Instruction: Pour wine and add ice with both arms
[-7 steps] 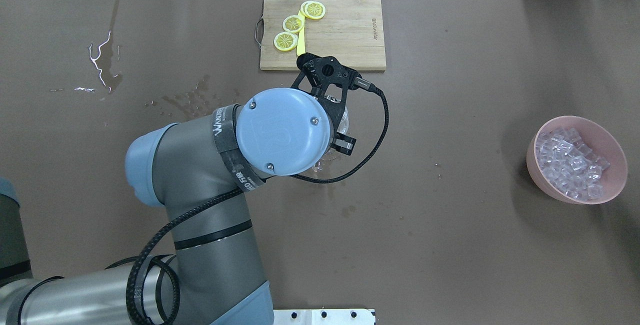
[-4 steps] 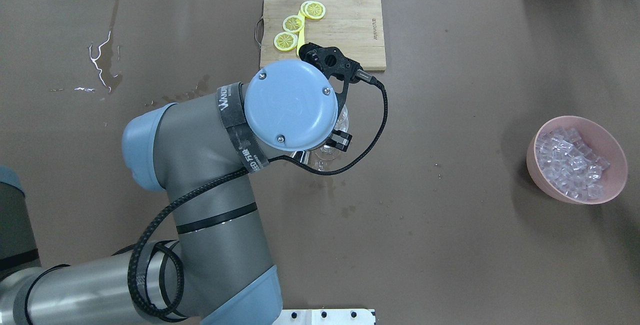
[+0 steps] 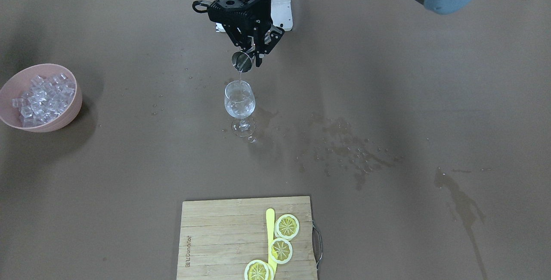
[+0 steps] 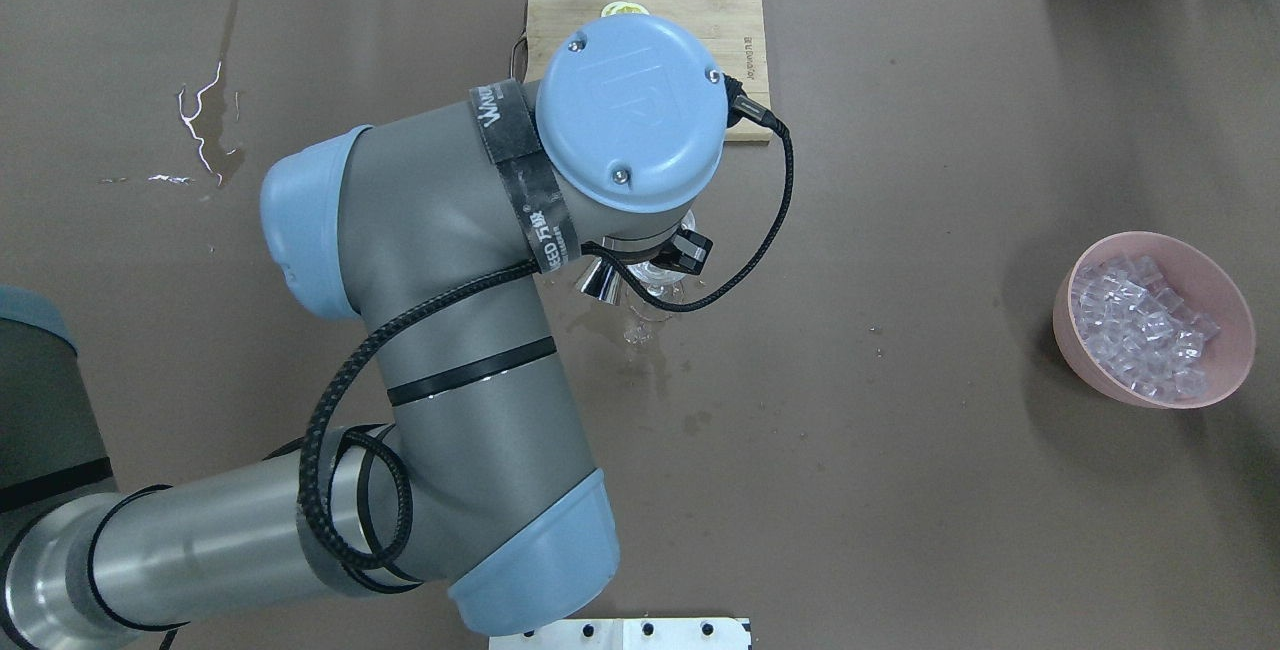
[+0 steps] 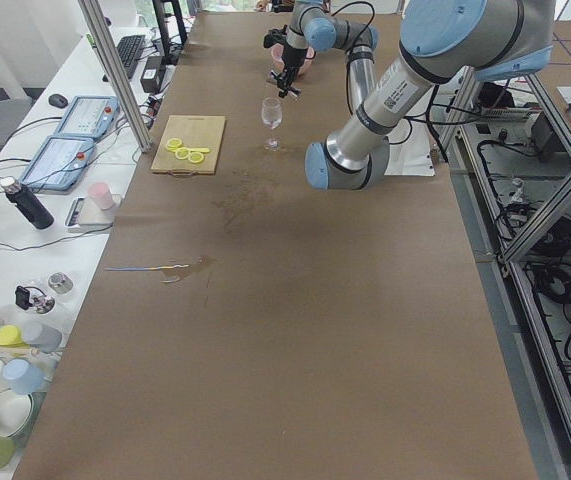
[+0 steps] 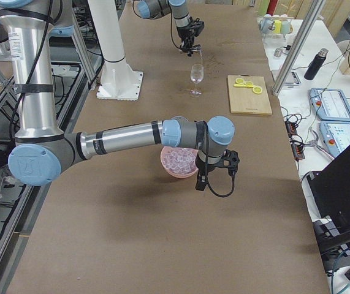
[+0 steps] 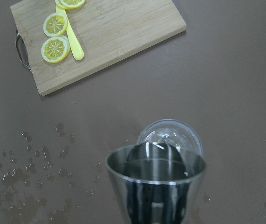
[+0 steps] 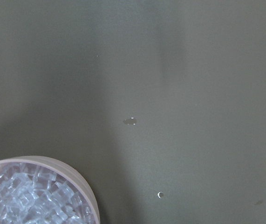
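Note:
My left gripper [image 3: 250, 55] is shut on a steel jigger [image 3: 242, 61], tipped mouth-down above a stemmed glass [image 3: 239, 99]. A thin stream of the clear wine [image 3: 238, 75] runs from the jigger into the glass. The left wrist view looks over the jigger's rim [image 7: 156, 163] down into the glass [image 7: 170, 136]. From overhead the left arm [image 4: 630, 110] hides most of the glass; the jigger [image 4: 600, 280] peeks out under it. The ice [image 4: 1140, 325] is heaped in a pink bowl [image 4: 1230, 350]. My right gripper [image 6: 200, 181] hangs beside the bowl [image 8: 88, 196]; it is wide open.
A wooden cutting board [image 3: 215, 237] with lemon slices [image 3: 286, 226] and a yellow tool [image 3: 270, 228] lies on the operators' side. Wet stains [image 3: 344, 150] and drops spread around the glass. A white post [image 6: 110, 43] stands at the robot's edge.
The left wrist has swung toward the far side and now covers the lemon slices overhead. The jigger has come into sight beneath it, tipped further.

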Available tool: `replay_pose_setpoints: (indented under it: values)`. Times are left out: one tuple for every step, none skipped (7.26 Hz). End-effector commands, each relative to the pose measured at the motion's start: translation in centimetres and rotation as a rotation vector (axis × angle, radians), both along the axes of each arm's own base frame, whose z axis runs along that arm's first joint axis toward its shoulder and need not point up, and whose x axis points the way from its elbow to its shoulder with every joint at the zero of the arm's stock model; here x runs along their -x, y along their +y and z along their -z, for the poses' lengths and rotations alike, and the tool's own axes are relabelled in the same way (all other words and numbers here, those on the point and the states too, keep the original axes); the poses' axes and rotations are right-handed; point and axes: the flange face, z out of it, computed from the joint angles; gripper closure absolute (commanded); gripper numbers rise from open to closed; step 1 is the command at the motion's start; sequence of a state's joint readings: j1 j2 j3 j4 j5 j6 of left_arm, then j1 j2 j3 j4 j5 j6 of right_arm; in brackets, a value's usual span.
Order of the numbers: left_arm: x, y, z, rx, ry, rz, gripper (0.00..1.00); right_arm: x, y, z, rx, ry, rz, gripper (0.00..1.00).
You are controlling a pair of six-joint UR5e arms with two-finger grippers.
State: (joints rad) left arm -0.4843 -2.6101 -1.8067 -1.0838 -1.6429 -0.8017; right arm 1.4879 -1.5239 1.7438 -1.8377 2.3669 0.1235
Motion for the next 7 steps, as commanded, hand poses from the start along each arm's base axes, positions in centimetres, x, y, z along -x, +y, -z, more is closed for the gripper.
replay_pose_setpoints:
  values:
    - [-0.2,-0.1,1.1,0.008,-0.063,-0.035,1.00,0.0,0.0,0.0,0.001,0.000,-0.001,0.00]
    - [-0.2,-0.1,0.5,0.022,-0.105,-0.055,1.00,0.0,0.0,-0.1,0.002,0.000,-0.001,0.00]
    - [-0.2,-0.1,1.2,0.020,-0.154,-0.089,1.00,0.0,0.0,-0.1,0.003,0.000,-0.001,0.00]
    - [-0.7,-0.3,1.9,0.023,-0.198,-0.116,1.00,0.0,0.2,-0.2,0.006,0.000,-0.001,0.00]
    - [-0.9,-0.6,2.1,0.016,-0.222,-0.143,1.00,0.0,0.2,-0.2,0.006,0.000,-0.001,0.00]
    - [-1.6,-1.3,3.0,0.020,-0.258,-0.161,1.00,0.0,0.2,-0.2,0.004,0.000,-0.001,0.00]
    - [-2.0,-2.3,4.7,0.025,-0.306,-0.185,1.00,0.0,0.2,-0.3,0.007,-0.001,-0.001,0.00]
